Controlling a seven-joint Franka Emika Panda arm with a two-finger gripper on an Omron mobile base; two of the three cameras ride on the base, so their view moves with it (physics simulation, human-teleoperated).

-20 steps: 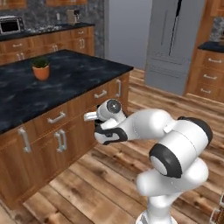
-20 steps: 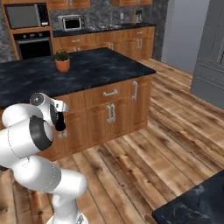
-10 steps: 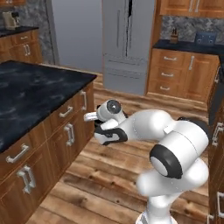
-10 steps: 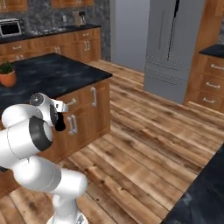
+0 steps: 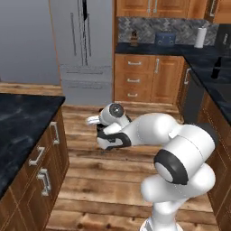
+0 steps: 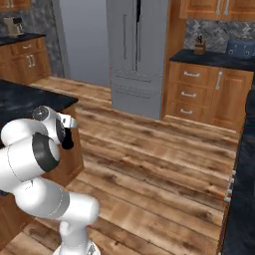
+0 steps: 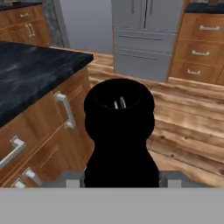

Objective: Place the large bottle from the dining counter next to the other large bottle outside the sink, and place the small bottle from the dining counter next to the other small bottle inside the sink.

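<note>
My gripper (image 7: 120,177) is shut on the large bottle (image 7: 119,127), a black bottle that I look down on from above its round mouth. From the left base view, the gripper (image 5: 103,133) is held low in front of the arm, with the black bottle (image 5: 100,130) between its fingers. In the right base view the bottle (image 6: 67,141) shows as a dark shape beside the wrist. A dark bottle (image 5: 217,67) stands on the black counter at the far right. The small bottles and the sink are out of view.
A black stone island (image 5: 21,121) with wooden drawers lies close on my left. A grey fridge (image 5: 81,45) stands ahead, with wooden cabinets (image 5: 146,80) to its right. Another dark counter edge (image 6: 245,169) runs along the right. Open wooden floor (image 6: 149,164) lies between.
The whole scene has swept leftwards as the base turns right: the fridge and right cabinets have moved further left in view. The arm keeps the same pose with the bottle held.
</note>
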